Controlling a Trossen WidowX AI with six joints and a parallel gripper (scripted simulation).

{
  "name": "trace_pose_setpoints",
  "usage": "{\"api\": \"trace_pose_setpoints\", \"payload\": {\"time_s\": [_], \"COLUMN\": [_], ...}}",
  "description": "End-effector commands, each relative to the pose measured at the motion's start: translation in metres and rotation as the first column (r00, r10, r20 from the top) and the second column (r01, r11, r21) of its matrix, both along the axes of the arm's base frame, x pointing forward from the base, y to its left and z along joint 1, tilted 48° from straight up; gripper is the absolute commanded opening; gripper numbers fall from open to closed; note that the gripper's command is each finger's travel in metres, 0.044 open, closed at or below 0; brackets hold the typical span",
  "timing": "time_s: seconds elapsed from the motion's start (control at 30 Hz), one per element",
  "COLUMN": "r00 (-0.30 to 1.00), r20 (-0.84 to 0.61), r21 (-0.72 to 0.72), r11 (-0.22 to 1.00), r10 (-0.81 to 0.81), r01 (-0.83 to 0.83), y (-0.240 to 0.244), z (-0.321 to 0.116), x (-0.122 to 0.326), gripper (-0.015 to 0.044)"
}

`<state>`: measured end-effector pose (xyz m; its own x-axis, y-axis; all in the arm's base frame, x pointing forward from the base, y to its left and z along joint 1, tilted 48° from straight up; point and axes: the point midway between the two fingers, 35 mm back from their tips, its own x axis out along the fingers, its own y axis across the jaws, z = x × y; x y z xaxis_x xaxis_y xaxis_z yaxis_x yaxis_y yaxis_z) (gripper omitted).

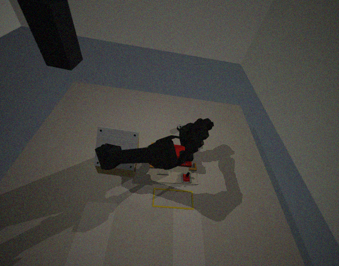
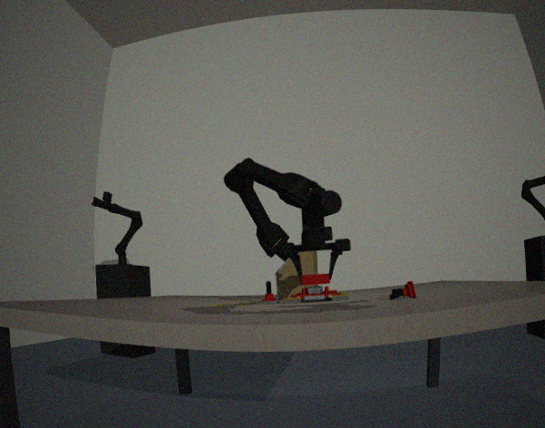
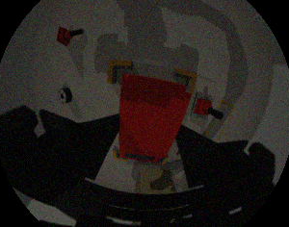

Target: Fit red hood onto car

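My gripper (image 2: 315,277) (image 3: 148,121) is shut on the red hood (image 2: 315,279) (image 3: 153,117), with one finger on each side. The hood is roughly level, a small gap above the grey engine block (image 2: 315,290) in the exterior view. The chassis (image 2: 332,293) sits below on the table, with red parts on both sides of the engine. The orange jig corners (image 3: 112,73) (image 1: 195,167) show around the hood in the wrist view. The hood hides the chassis deck and pegs there. Whether the holes line up with the pegs cannot be told. The arm covers much of the top view.
A red piece with a black knob (image 1: 186,177) (image 2: 268,297) (image 3: 202,106) stands beside the jig. Another red and black piece (image 2: 409,289) (image 3: 64,36) and a small wheel (image 1: 179,127) (image 3: 65,95) lie on the opposite side. A yellow outline (image 1: 172,207) marks the table.
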<state>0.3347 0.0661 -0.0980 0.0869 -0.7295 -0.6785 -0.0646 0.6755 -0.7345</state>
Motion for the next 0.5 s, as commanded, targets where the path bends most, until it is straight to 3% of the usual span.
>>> {"api": "trace_pose_setpoints", "payload": {"time_s": [0.0, 0.47], "r00": [1.000, 1.000], "r20": [-0.001, -0.001], "r21": [-0.005, -0.005], "r11": [1.000, 1.000], "r10": [0.005, 0.005], "r01": [-0.005, -0.005], "y": [-0.0008, -0.0046], "z": [0.0002, -0.0034], "x": [-0.0003, 0.0003], "gripper": [0.0000, 0.0000]}}
